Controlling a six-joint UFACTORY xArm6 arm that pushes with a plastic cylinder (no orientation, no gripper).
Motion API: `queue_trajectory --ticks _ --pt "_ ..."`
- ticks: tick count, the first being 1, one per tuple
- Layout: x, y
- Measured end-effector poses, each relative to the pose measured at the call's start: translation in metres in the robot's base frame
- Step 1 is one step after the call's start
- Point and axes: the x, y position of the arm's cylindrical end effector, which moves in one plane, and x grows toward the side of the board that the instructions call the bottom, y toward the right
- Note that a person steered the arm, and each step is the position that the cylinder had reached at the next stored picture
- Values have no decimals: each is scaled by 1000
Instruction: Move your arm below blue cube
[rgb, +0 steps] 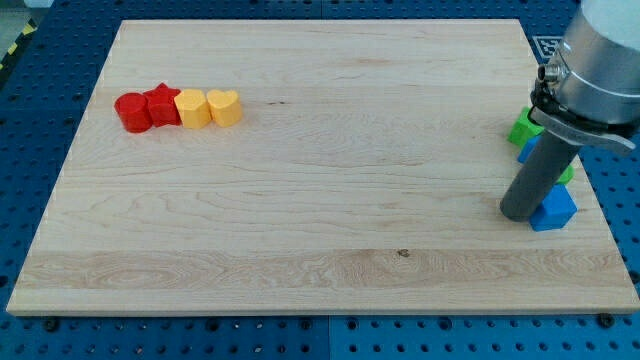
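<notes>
The blue cube (555, 209) sits near the board's right edge, partly hidden by my rod. My tip (520, 215) rests on the board just left of the cube, touching or nearly touching its left side. Another blue block (528, 148) shows behind the rod, above the cube. A green block (521, 127) lies above that, and a second green piece (567, 174) peeks out to the right of the rod.
At the upper left, a row of touching blocks: a red cylinder (131, 111), a red star (160, 104), a yellow block (191, 108) and a yellow heart (225, 106). The wooden board (320, 200) lies on a blue perforated table.
</notes>
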Motion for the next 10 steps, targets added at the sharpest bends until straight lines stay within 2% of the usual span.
queue_trajectory --ticks 2,3,7,8,10 --pt "-16 8" --pt "-10 -20" --pt "66 37" --pt "60 73" --pt "35 34"
